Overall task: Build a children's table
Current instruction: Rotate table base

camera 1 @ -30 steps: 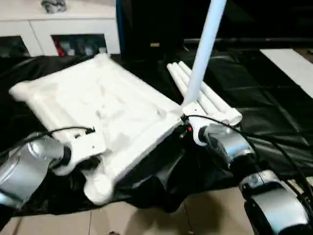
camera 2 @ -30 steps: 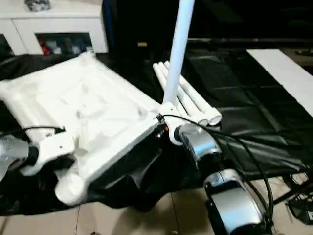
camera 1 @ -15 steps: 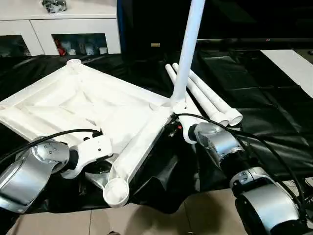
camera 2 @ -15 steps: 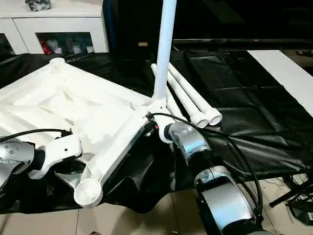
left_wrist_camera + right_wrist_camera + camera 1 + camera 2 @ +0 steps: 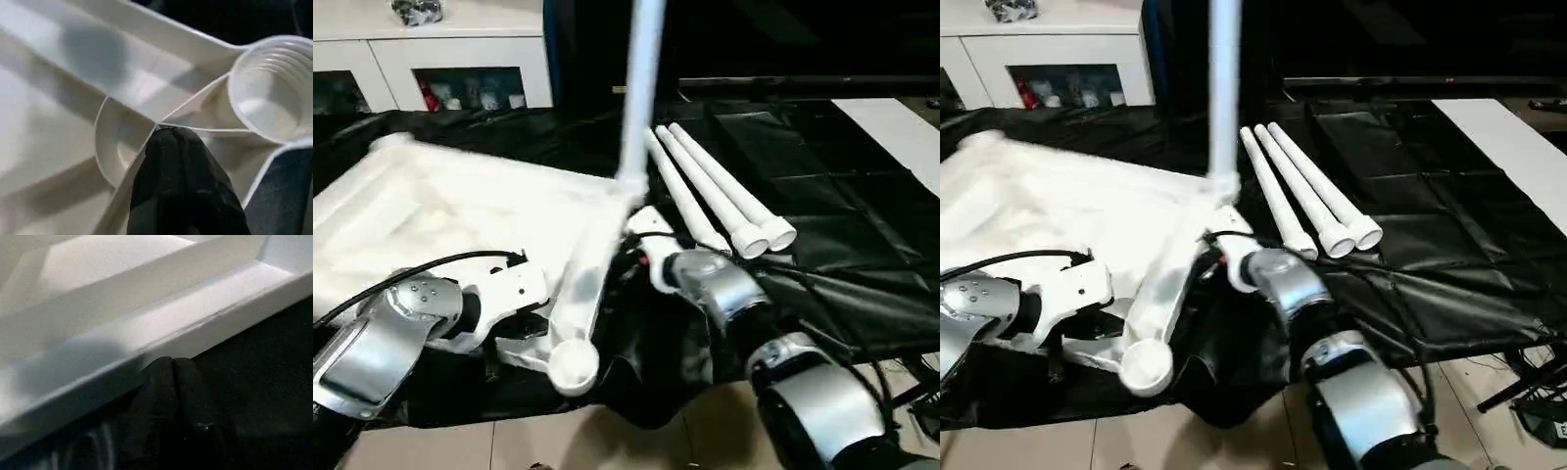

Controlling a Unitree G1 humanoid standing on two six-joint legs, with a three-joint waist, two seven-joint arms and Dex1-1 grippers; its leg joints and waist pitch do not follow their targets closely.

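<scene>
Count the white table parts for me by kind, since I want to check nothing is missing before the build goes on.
Table top: 1
Leg standing in a corner socket: 1
Loose legs lying on the black sheet: 3
Total: 5 parts

The left gripper (image 5: pixel 183 147) (fingers together) touches a rib beside the tabletop's round corner socket (image 5: pixel 266 105).

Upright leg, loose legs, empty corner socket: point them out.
Upright leg (image 5: pixel 1224 98), right eye view, mid-shaft.
Loose legs (image 5: pixel 1307 196), right eye view, middle tube's shaft.
Empty corner socket (image 5: pixel 266 98), left wrist view, ribbed inner wall.
</scene>
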